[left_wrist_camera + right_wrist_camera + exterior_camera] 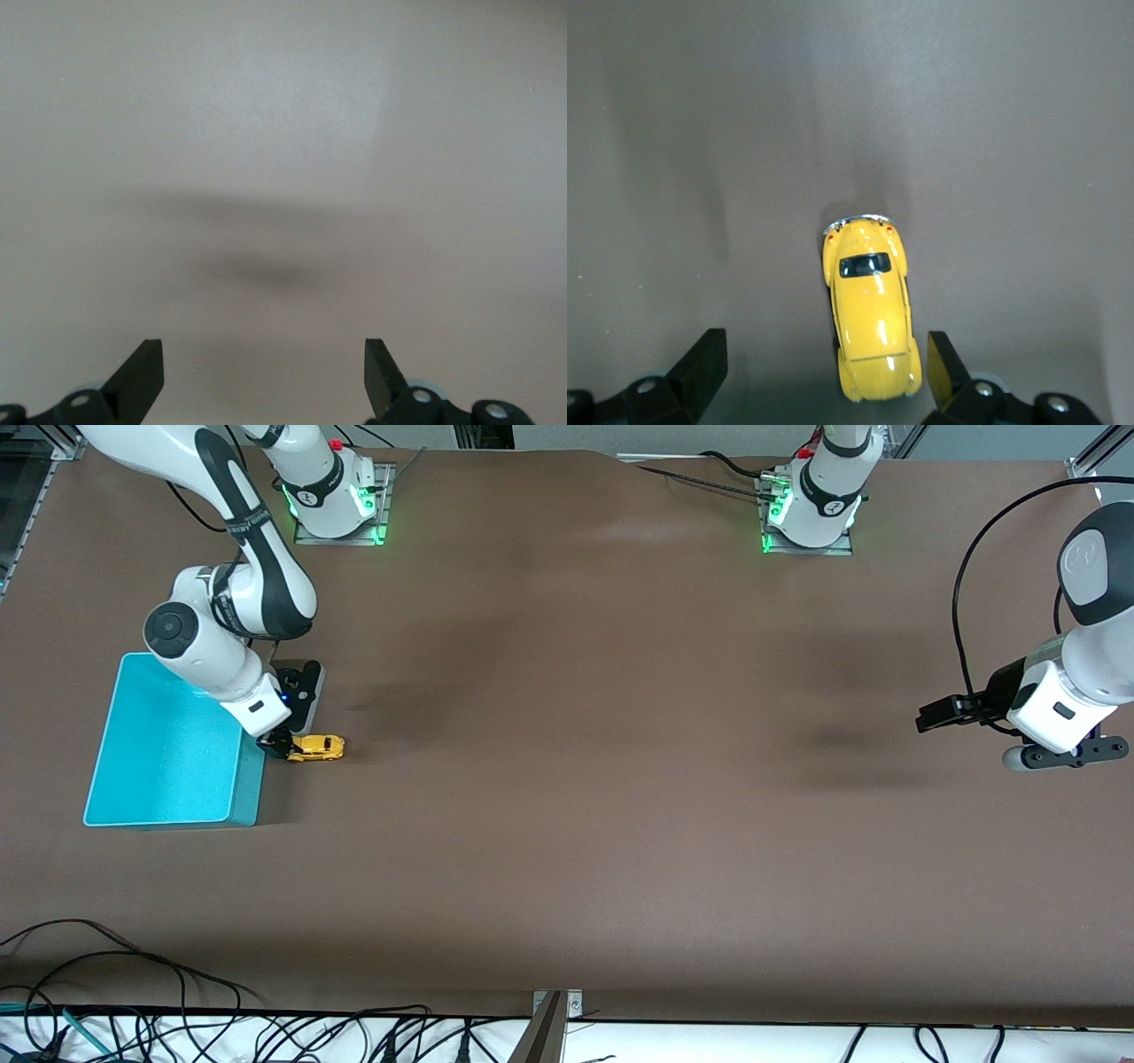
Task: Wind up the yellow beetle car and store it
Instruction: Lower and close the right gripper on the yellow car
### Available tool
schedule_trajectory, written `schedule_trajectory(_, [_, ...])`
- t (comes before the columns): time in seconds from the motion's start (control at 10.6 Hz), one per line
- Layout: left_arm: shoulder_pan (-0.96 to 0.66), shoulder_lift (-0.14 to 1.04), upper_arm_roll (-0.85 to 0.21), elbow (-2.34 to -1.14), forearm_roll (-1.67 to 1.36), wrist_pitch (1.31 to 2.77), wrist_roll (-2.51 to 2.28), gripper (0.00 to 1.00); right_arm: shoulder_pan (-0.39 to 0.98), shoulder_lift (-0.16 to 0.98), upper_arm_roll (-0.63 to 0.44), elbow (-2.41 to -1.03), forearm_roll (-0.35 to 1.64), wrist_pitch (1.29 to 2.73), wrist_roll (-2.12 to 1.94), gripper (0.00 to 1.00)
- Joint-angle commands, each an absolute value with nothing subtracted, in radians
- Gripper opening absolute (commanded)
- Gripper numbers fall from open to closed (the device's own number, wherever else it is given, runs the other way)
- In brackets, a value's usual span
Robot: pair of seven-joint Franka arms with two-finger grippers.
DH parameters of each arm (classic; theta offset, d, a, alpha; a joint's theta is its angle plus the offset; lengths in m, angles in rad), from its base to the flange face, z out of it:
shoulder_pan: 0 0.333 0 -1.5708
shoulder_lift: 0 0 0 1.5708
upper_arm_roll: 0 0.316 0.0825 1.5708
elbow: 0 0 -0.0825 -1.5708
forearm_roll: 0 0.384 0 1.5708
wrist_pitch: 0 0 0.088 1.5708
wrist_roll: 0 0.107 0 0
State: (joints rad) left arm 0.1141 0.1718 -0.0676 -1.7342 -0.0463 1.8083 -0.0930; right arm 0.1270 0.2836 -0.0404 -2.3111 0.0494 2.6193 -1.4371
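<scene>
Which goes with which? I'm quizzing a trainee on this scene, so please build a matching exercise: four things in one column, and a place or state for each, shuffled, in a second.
Things:
1. yellow beetle car
2. turquoise bin
3. left gripper
4. right gripper

Places or states:
A. open, over bare table at the left arm's end, waiting
B. on the table beside the bin, on its wheels
C. open, low, one end of the car between its fingers
D. at the right arm's end of the table, nothing in it

Pairs: 1-B, 2-D, 3-A, 4-C
</scene>
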Motion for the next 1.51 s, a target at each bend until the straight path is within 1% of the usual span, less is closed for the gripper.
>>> schedule_trajectory(0.0, [0.112, 0.152, -0.058, -1.749, -0.077, 1.799, -0.066, 1.0, 0.117, 0.325, -0.032, -2.318, 0.061, 2.684, -1.512, 1.0])
schedule_trajectory(0.38, [0.118, 0.15, -0.058, -1.746, -0.077, 1.784, -0.064, 1.0, 0.117, 0.354, -0.026, -2.316, 0.061, 2.753, -1.568, 1.0])
schedule_trajectory(1.04, [0.12, 0.155, -0.06, -1.74, -0.075, 1.77, -0.058, 1.0, 0.118, 0.36, -0.025, -2.316, 0.063, 2.76, -1.574, 1.0])
schedule_trajectory(1.22, [0.117, 0.163, -0.06, -1.738, -0.075, 1.769, -0.058, 1.0, 0.117, 0.36, -0.025, -2.316, 0.063, 2.761, -1.574, 0.89])
schedule_trajectory(1.32, [0.117, 0.163, -0.06, -1.738, -0.075, 1.769, -0.057, 1.0, 0.117, 0.36, -0.025, -2.316, 0.061, 2.76, -1.574, 0.81])
schedule_trajectory(1.41, [0.117, 0.163, -0.06, -1.74, -0.075, 1.769, -0.057, 1.0, 0.117, 0.36, -0.025, -2.316, 0.061, 2.76, -1.575, 0.7])
